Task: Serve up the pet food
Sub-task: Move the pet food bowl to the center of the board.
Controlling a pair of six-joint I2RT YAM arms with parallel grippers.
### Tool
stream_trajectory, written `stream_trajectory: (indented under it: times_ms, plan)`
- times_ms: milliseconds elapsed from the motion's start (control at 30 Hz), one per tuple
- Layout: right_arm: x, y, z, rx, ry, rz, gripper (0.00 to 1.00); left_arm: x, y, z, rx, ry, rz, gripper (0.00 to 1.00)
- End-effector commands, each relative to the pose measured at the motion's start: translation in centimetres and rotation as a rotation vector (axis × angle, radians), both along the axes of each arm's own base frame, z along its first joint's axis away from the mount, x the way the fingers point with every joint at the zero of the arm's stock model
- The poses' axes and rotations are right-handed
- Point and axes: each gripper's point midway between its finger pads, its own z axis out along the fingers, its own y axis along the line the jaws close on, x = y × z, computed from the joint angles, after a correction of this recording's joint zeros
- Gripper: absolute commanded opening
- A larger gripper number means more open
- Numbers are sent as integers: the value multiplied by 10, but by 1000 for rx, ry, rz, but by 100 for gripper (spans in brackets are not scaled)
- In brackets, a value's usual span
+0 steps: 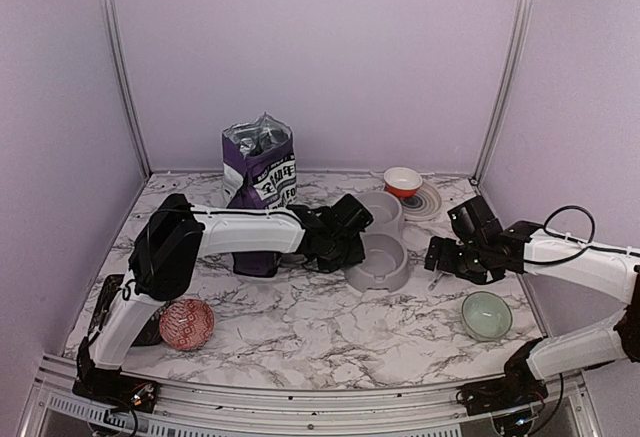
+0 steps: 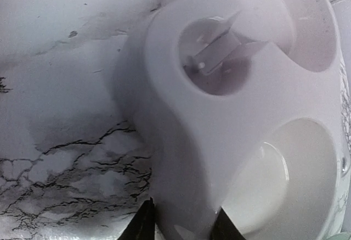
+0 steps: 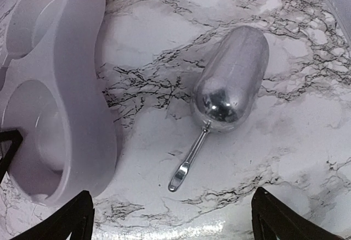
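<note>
Top external view, near to far, all places referred to the grey double-bowl feeder [image 1: 380, 285] on the marble table [image 1: 300, 327].

Nearer than the feeder and well to its left: a red patterned bowl [image 1: 187, 323]. Nearer and to its right: a pale green bowl [image 1: 487, 315].

Right gripper [image 3: 175, 223] is just right of the feeder, above the table. In the right wrist view its fingers are spread wide with nothing held between them. A metal scoop [image 3: 230, 78] lies on the table just right of the feeder and apart from it, rounded side up, with its handle pointing toward this gripper.

Left gripper [image 2: 184, 226] is at the feeder's left side. In the left wrist view the two fingertips stand a modest gap apart, astride the feeder's rim. Whether they pinch it: cannot tell.

Beside the feeder, to the left: a purple bag [image 1: 260, 172], upright, top open. Behind it, to the right: a red-and-white bowl [image 1: 402, 181] on a plate [image 1: 432, 205].

Location of the pet food: cannot tell. The bag mouth shows only foil and shadow.
</note>
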Motion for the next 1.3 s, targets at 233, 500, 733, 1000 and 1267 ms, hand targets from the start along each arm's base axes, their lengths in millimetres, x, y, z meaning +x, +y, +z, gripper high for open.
stream_trajectory:
  times_ms: [233, 500, 733, 1000, 1267]
  plan:
    - [1, -7, 6, -3, -9, -47, 97, -1, -10, 23, -40, -10, -21, 47]
    - [2, -4, 4, 13, -10, -45, 97, -20, 4, -3, -18, 68, -24, 44]
    - [1, -1, -6, 27, 8, -40, 97, -40, 29, -2, 16, 81, -10, 43]
    - [-1, -3, -4, 21, 7, -38, 97, -49, 19, 11, -27, 81, -20, 39]
    - [-4, -5, -7, 26, 7, -48, 97, -69, 5, 24, -57, 78, -64, 38]
